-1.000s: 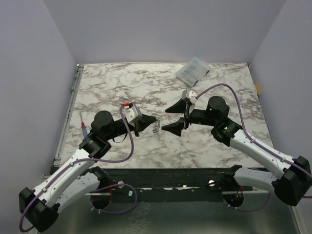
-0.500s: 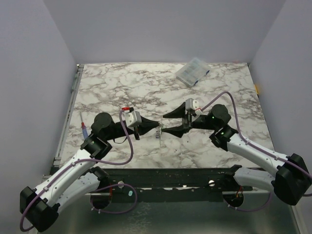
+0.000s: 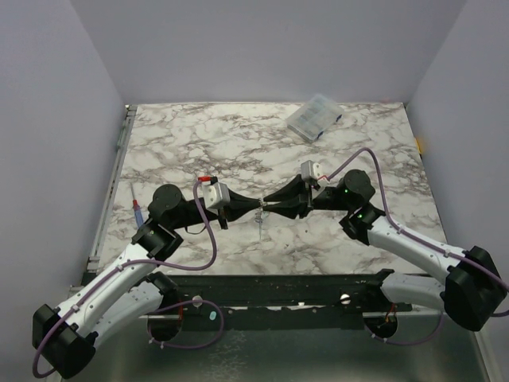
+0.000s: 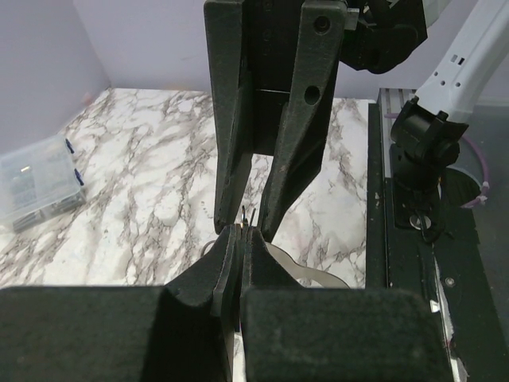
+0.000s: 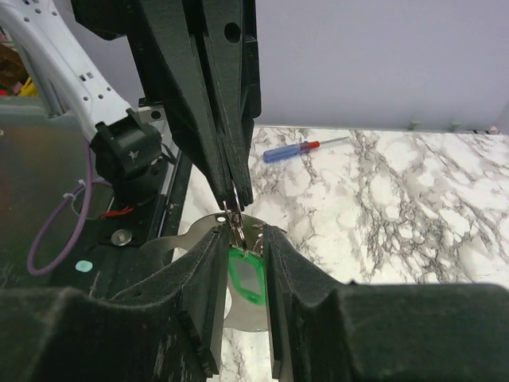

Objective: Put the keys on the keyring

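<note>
Green plastic is my landmark: the green key [image 5: 246, 278] hangs low in the middle of the right wrist view. My left claw [image 3: 253, 204] is pinched tight on the thin metal keyring. The two claws meet nose to nose at the lower middle of the overhead view, above the marble surface [image 3: 199, 143]. My right claw [image 3: 269, 206] has its fingers narrowly apart on either side of the keyring, and I cannot tell whether they press it yet. Other keys [image 5: 184, 236], of pale-grey metal, hang just behind and below the key. Whether the key is threaded on the keyring I cannot tell.

I see three risks. With the tips this close, a slight overreach could knock the claws together. It could also twist the keyring out of that thin pinch and drop it. An off-centre squeeze on the slick keyring might swivel it, and the loose keys could swing away.
</note>
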{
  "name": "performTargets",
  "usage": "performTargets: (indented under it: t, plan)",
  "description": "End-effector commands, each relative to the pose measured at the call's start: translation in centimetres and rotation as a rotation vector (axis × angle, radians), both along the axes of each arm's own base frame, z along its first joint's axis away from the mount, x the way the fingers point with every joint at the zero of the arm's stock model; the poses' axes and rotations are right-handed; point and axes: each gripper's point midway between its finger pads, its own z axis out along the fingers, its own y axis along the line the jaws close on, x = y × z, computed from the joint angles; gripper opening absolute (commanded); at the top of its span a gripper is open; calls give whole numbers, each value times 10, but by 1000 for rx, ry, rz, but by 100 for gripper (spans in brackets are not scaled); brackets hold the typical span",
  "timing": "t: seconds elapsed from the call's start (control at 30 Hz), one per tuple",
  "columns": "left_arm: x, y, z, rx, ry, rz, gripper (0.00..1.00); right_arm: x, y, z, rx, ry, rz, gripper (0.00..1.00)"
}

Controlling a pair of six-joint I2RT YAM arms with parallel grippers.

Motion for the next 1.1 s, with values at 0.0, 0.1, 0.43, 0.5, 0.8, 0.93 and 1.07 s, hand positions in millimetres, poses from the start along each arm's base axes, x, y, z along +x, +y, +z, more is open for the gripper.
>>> performTargets:
  t: [0.0,0.1,0.43,0.5,0.8,0.93,1.07]
  plan:
    - [-7,-1,10,-33,-37,-33,0,-3,3,11,15,-24,33,32]
    - [-6,-2,10,-33,-33,-32,0,-4,4,12,15,-27,44,32]
    - [-4,-2,9,-35,-25,-22,0,-8,4,14,15,-24,64,27]
    - [-4,-2,9,-34,-23,-21,0,-8,4,15,17,-23,67,26]
    - [-2,-2,9,-36,-20,-12,0,-7,6,15,13,-17,70,8]
    - [-1,-1,7,-35,-17,-4,0,-6,6,15,11,-12,68,1]
    - [5,1,5,-33,-18,35,21,-5,4,18,10,-4,46,1]
